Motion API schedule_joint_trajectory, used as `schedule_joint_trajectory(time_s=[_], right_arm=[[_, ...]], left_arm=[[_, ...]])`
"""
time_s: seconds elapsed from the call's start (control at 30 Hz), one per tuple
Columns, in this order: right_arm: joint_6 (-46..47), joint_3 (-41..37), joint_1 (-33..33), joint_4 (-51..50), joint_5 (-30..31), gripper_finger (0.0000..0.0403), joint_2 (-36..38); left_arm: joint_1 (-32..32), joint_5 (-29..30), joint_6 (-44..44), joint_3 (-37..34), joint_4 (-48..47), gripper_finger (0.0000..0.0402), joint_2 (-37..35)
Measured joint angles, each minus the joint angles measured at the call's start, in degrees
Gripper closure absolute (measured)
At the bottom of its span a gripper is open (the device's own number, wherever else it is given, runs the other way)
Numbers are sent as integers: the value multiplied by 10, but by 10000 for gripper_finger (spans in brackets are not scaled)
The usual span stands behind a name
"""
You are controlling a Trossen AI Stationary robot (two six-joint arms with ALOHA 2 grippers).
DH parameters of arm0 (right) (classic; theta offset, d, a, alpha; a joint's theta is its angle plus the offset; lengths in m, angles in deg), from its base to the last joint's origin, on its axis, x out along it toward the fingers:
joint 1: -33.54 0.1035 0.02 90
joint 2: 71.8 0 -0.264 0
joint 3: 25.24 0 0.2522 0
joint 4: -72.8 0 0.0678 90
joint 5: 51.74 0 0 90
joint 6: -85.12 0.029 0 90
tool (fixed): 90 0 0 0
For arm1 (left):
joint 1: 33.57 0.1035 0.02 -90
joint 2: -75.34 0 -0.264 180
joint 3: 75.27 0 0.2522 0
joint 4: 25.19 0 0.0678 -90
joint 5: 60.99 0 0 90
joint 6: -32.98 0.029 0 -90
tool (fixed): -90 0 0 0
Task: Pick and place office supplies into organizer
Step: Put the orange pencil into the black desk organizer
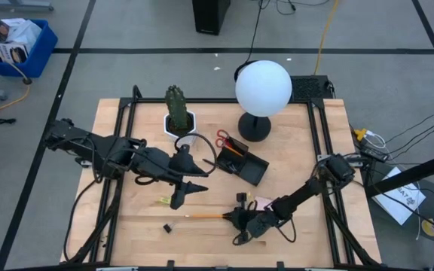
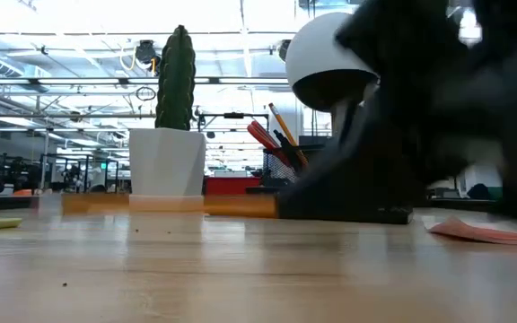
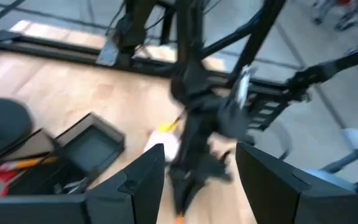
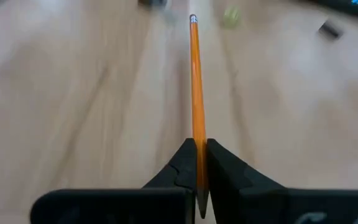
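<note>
An orange pencil (image 1: 206,216) lies level near the table's front, with my right gripper (image 1: 233,217) shut on its right end. In the right wrist view it runs straight ahead from the fingers to its eraser end (image 4: 193,18). My left gripper (image 1: 196,181) hovers open over the table's middle with nothing between its fingers (image 3: 143,180). The black organizer (image 1: 247,162) stands behind the pencil, with red-handled scissors (image 1: 223,138) and a pencil sticking up in it. A pink sticky-note pad (image 1: 263,202), a small yellow piece (image 1: 164,200) and a black clip (image 1: 167,226) lie on the wood. My right gripper pinches the pencil between its two fingers at the end opposite the eraser (image 4: 197,163). The fingers come slanting down from the table's right and lie along the pencil. The pencil juts out toward the left, about level; in the low view it shows as an orange bar (image 2: 169,205) just above the tabletop.
A white hexagonal pot with a cactus (image 1: 179,120) and a black-based lamp with a white globe (image 1: 262,90) stand at the back. Another small yellow piece (image 1: 241,197) lies beside the pink pad. Black frame rails (image 1: 322,150) border the table.
</note>
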Motion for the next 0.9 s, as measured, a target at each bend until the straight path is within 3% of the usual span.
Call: schedule_joint_trajectory(time_s=[0.5,0.7,0.9], right_arm=[[-36,-75,71,-1,142,393,165],[-64,-93,88,9,177,393,205],[-100,-93,88,34,175,393,213]], left_arm=[[-62,143,19,-20,-16,197,5],[-106,194,20,-96,66,197,5],[-119,214,-8,-173,143,197,5]])
